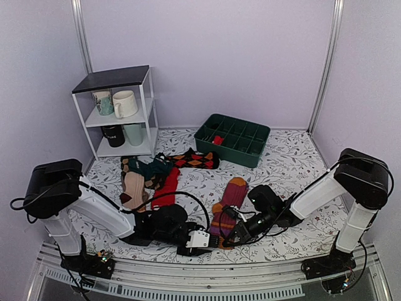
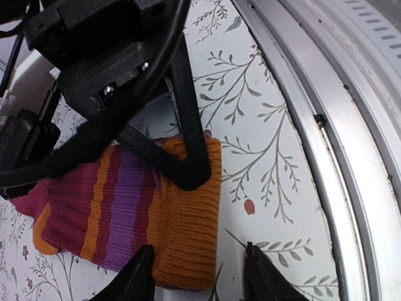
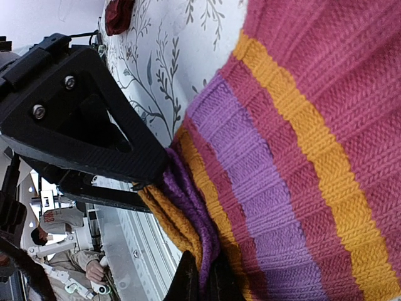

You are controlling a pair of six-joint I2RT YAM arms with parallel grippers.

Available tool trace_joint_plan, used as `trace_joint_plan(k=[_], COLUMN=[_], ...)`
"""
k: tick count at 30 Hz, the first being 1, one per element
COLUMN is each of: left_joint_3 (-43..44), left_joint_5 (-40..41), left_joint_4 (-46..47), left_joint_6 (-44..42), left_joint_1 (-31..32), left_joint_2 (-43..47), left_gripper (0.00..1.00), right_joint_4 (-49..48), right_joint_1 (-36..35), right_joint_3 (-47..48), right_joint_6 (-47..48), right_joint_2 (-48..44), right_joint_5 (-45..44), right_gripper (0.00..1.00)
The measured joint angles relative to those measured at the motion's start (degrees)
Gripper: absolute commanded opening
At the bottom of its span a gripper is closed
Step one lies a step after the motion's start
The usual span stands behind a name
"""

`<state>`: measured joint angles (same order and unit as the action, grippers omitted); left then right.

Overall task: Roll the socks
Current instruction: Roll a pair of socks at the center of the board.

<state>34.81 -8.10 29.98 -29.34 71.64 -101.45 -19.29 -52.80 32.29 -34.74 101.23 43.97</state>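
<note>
The maroon striped sock (image 1: 229, 204) lies at the table's (image 1: 294, 175) 6 o'clock, toe toward 12; the right gripper (image 3: 202, 281) is clenched on its orange cuff (image 2: 188, 232), and the released left gripper (image 2: 199, 274) straddles the cuff's 9 o'clock edge

shelf unit (image 1: 116, 113): white, dark top | mugs (image 1: 124, 103): four, inside it | green divided tray (image 1: 233, 139): right of shelf unit, apart | floral cloth (image 1: 294, 157): under both

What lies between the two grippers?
The sock's orange cuff: the right gripper pinches its far edge, and the left gripper stands open at its near edge, as the left wrist view shows.
</note>
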Motion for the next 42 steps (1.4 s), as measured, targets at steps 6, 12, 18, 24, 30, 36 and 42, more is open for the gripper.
trace_joint_plan(k=[6, 12, 18, 24, 30, 36, 42], left_joint_3=[0.02, -3.13, -7.67, -5.29, -2.56, -0.28, -0.02], left_joint_5=[-0.2, 1.25, 0.33, -3.67, -5.57, -4.68, -2.01], left_joint_4=[-0.33, 4.0, 8.9, 7.28, 3.56, 1.36, 1.44], left_joint_6=[0.13, 0.9, 0.79, 0.48, -0.02, 0.13, 0.66], left_joint_1=[0.0, 0.0, 0.02, 0.33, 0.55, 0.68, 0.74], left_joint_2=[-0.07, 1.62, 6.99, 4.46, 2.78, -0.35, -1.42], left_gripper=[0.46, 0.53, 0.53, 0.49, 0.49, 0.5, 0.52], right_joint_4=[-0.15, -0.57, -1.7, -2.21, -2.51, -3.04, -3.85], right_joint_1=[0.09, 0.22, 0.37, 0.37, 0.37, 0.37, 0.37], right_joint_3=[-0.04, -0.22, -0.37, -0.44, -0.59, -0.83, -1.2], right_joint_6=[-0.22, -0.42, -0.46, -0.63, -0.94, -1.29, -1.53], right_joint_2=[0.22, 0.55, 1.22, 1.49, 1.49, 1.49, 1.49], right_joint_5=[0.28, 0.72, 1.64, 1.99, 1.97, 1.9, 1.84], right_gripper=[0.0, 0.0, 0.0, 0.0, 0.0, 0.0, 0.0])
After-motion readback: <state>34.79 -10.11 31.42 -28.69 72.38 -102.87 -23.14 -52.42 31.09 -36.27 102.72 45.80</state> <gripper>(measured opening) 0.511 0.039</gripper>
